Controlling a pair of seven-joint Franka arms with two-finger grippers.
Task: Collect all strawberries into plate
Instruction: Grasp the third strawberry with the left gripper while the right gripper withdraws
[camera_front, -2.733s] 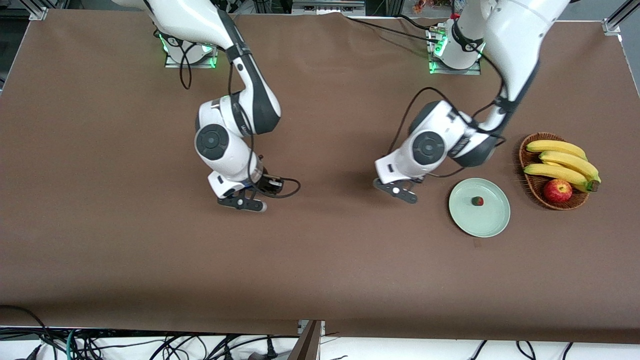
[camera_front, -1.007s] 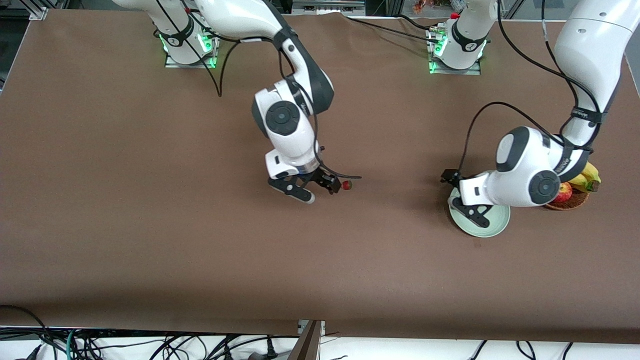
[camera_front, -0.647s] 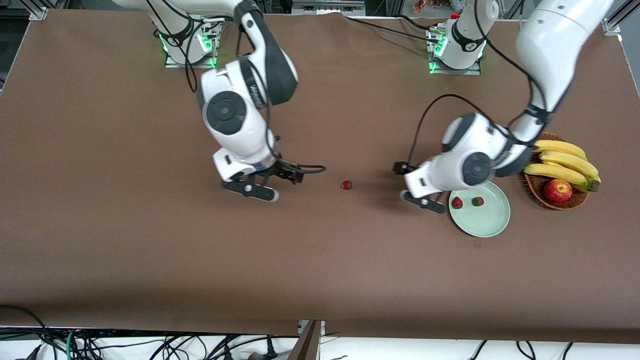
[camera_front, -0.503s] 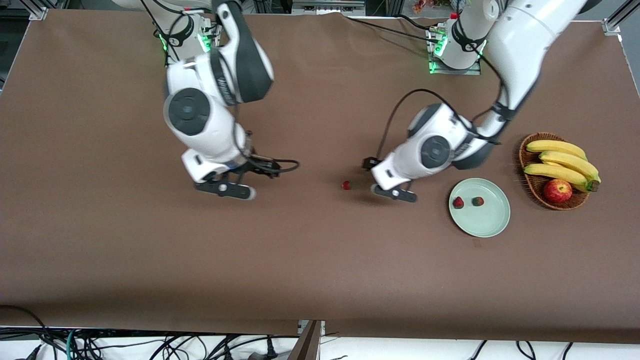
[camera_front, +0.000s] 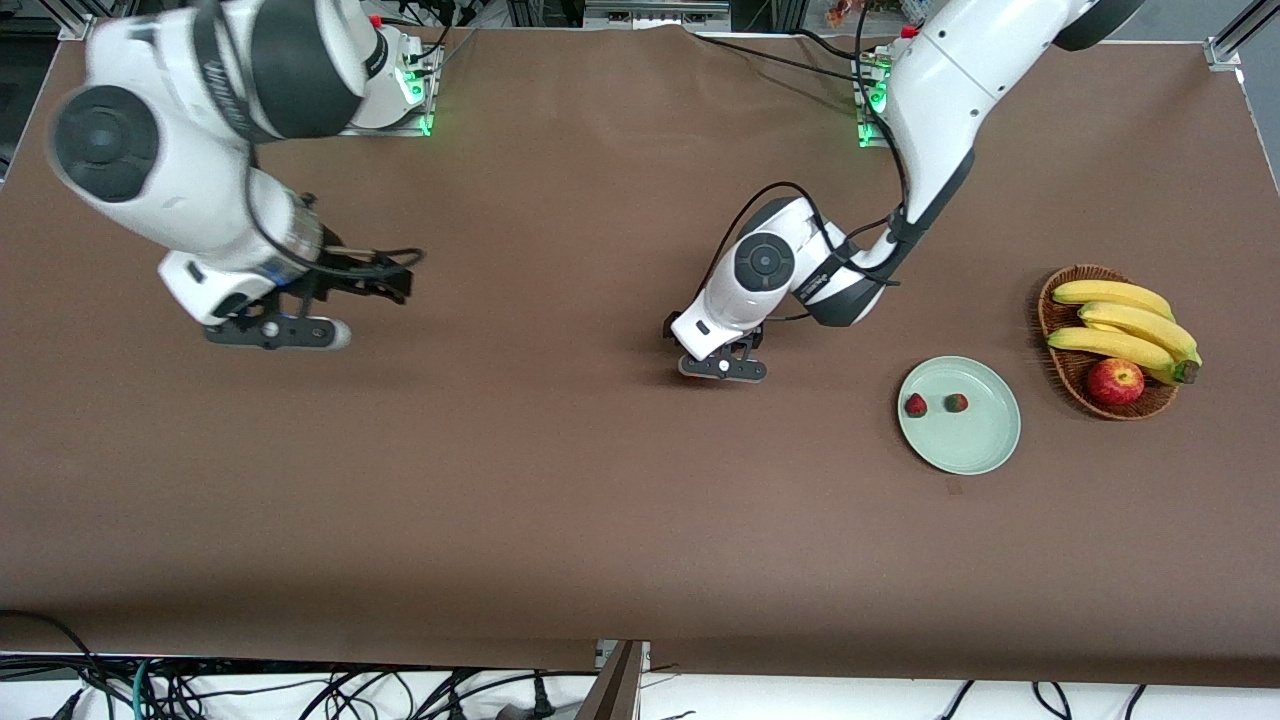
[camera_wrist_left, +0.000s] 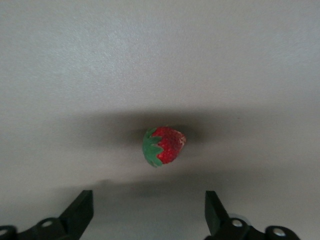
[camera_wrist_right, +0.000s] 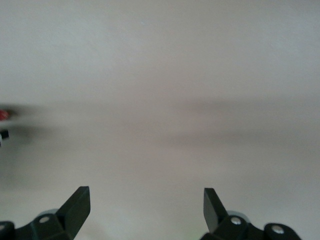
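A pale green plate (camera_front: 968, 442) lies toward the left arm's end of the table, with two strawberries (camera_front: 915, 405) (camera_front: 957, 402) in it. A third strawberry (camera_wrist_left: 164, 146) lies on the bare brown table at mid-table. In the front view the left hand covers almost all of it. My left gripper (camera_front: 716, 362) (camera_wrist_left: 148, 215) hangs low right over this berry, open, with the berry just ahead of its fingertips and untouched. My right gripper (camera_front: 325, 312) (camera_wrist_right: 145, 207) is open and empty above bare table toward the right arm's end.
A brown wicker basket (camera_front: 1050, 300) stands beside the plate at the left arm's end of the table, holding bananas (camera_front: 1120, 320) and a red apple (camera_front: 1115, 380). Cables hang under the table's edge nearest the front camera.
The left arm has swung from the plate, where it left a second strawberry, to over the loose berry at mid-table. The right arm has pulled back toward its own end.
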